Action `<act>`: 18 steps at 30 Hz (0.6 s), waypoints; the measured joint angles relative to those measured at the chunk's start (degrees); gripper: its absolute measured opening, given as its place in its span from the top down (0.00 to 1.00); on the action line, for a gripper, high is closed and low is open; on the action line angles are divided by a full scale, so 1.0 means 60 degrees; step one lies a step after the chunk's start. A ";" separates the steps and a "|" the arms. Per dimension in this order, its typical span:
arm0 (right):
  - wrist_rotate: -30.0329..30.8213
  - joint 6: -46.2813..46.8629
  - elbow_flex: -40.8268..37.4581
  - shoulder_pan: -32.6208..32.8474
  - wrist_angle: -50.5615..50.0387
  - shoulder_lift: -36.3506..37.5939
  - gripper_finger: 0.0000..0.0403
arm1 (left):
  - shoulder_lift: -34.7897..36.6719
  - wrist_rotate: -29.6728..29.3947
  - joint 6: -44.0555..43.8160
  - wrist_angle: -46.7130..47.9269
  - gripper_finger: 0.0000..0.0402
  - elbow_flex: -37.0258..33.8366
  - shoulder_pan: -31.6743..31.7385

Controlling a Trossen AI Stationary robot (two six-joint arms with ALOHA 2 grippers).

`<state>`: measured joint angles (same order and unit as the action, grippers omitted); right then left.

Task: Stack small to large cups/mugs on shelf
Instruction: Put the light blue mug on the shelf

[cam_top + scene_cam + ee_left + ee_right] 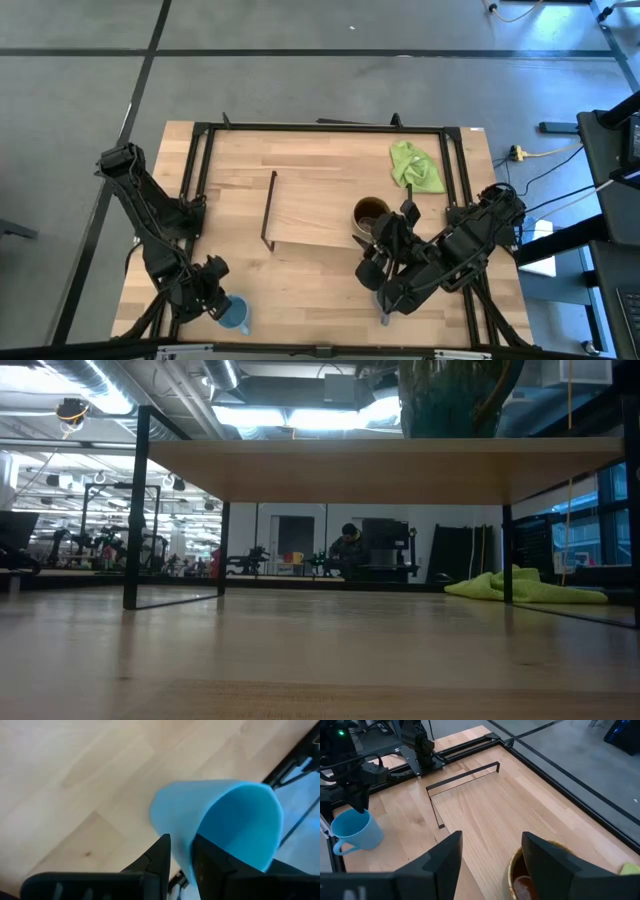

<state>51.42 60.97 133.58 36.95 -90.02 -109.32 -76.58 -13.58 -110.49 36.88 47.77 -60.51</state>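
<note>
A light blue mug (237, 316) is near the table's near left corner, with my left gripper (180, 845) part open around its rim; the right wrist view shows the mug (356, 832) under that gripper (355, 802), handle turned away from the shelf. The brown mug (370, 212) stands on the light-wood shelf (320, 210), toward its right end. My right gripper (490, 865) hovers open above the shelf, just beside the brown mug (535, 875), and touches nothing. My left gripper straddles the light blue mug's wall at the rim (182, 862), with one finger (160, 855) outside and the other finger (210, 865) inside the mug. The fingers come steeply from above. The mug is below them; whether its base rests on the table cannot be told.
A lime-green cloth (415, 165) lies on the table at the far right, behind the shelf. Black metal frame rails (320, 127) run round the table. The shelf's board (380, 465) stands on thin black end frames. Another cup, partly hidden under my right arm, stands between the shelf and the near edge.
</note>
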 joint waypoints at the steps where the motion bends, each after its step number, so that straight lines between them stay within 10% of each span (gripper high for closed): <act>1: 0.0000 0.0000 0.0000 -0.0003 0.0000 0.0000 0.49 | 0.0000 0.0004 0.0003 0.0088 0.83 0.0000 0.0000; 18: 0.0004 -0.0040 0.0000 -0.0160 0.0000 0.0000 0.49 | -0.0007 0.0261 0.0268 0.0977 0.83 -0.0007 0.0062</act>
<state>51.44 60.73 133.58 35.99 -90.02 -109.32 -76.62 -12.02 -108.88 42.74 47.72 -60.14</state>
